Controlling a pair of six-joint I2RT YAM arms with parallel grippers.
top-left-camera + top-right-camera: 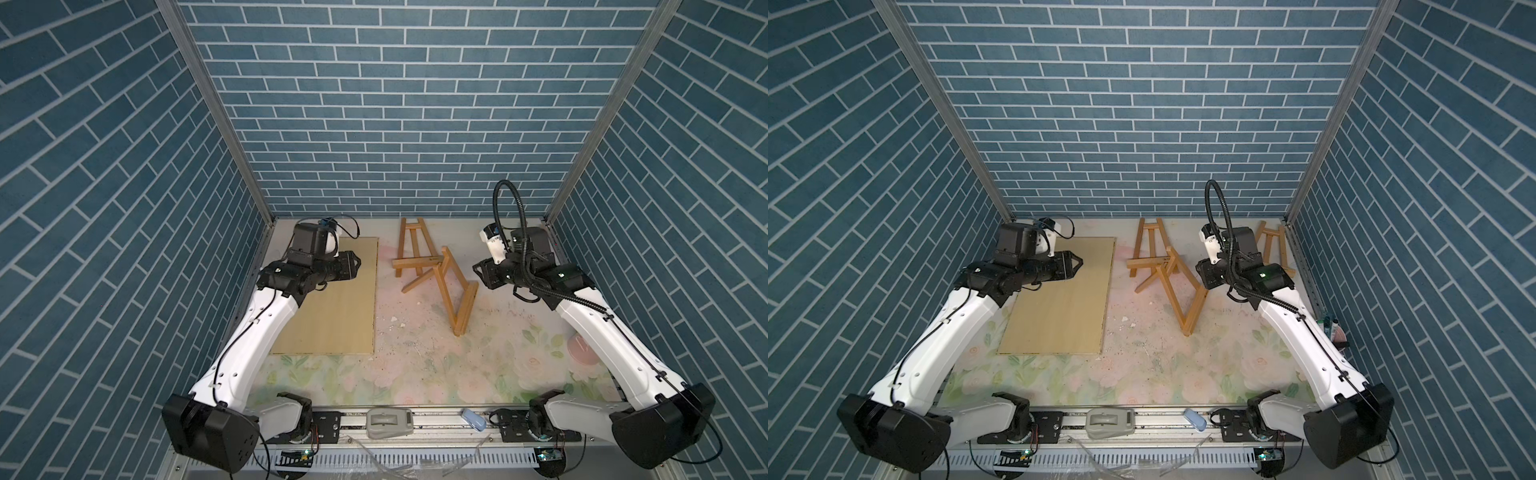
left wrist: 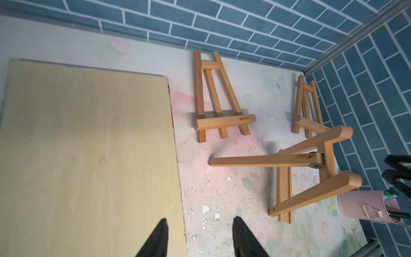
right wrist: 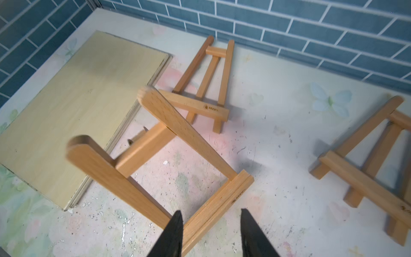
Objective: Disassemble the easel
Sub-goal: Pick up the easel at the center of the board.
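Note:
The large wooden easel [image 1: 451, 291] stands upright in the middle of the table, its rear leg [image 2: 262, 161] swung out on the hinge, in both top views [image 1: 1177, 291]. My right gripper [image 3: 211, 210] hovers open just right of it, and the easel's ledge bar [image 3: 220, 200] runs under the gap beside one fingertip without being gripped. My left gripper [image 2: 200, 219] is open and empty. It hangs over the right edge of a flat plywood board [image 1: 332, 299], left of the easel.
A small easel [image 1: 409, 245] lies flat near the back wall, and another small one [image 1: 1273, 245] lies in the back right corner. A pink cup of brushes [image 2: 369, 207] stands by the right wall. A grey device [image 1: 388, 422] sits on the front rail.

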